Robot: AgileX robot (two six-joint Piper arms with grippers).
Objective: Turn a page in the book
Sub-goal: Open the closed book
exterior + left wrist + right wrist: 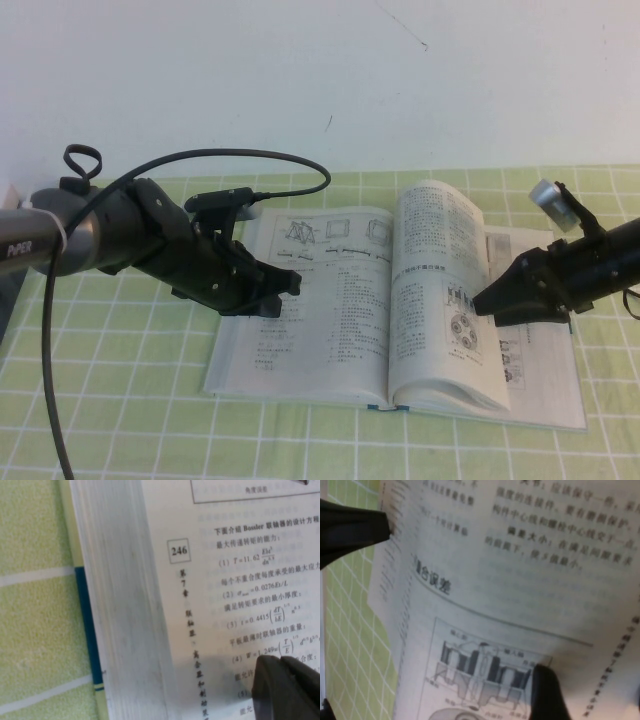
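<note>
The book (330, 320) lies open on the table (120, 400), its spine running from the robot's side toward the far wall. The page (440, 290) stands lifted off the right-hand half, curved and roughly upright just right of the spine, its text face with the round diagram turned toward the right arm. The right pincer (483, 303) is the nearer one: it sits at the page's free outer edge, the tips pointing left into the sheet near the diagram. The page therefore lies directly to that pincer's left, and carrying it over means sweeping leftward across the spine. The right pincer stands wide apart; in its wrist view one finger (350, 527) shows beside the sheet's edge and another dark tip (547, 690) in front of the printed face, so it touches or brackets the paper without pinching it, in my judgement. The left pincer (290, 282) rests low over the left-hand leaf, its dark tip on or just above the print; it is closed. It looks placed to hold that half flat.
</note>
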